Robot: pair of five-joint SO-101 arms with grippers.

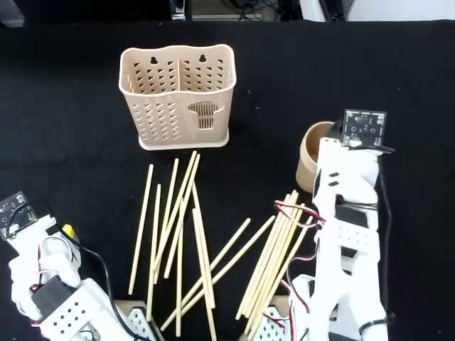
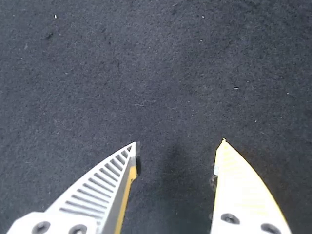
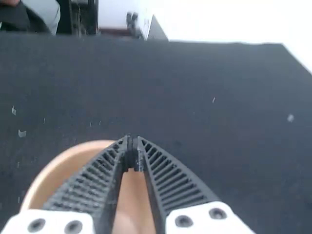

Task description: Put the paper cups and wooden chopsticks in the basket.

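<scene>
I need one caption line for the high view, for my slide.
Wooden chopsticks scattered on the black table before the basket; right arm over a paper cup.

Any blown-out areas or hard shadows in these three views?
High view: even light; the basket and chopsticks cast almost no shadow on the black cloth. Right wrist view: the room past the cloth's far edge is blown out white, beyond the right gripper and cup. Left wrist view: faint dark patch by the left gripper.

The basket (image 1: 178, 85) stands behind the scattered chopsticks (image 1: 270, 256), with 1 paper cup (image 1: 307, 160) behind them at the right.
</scene>
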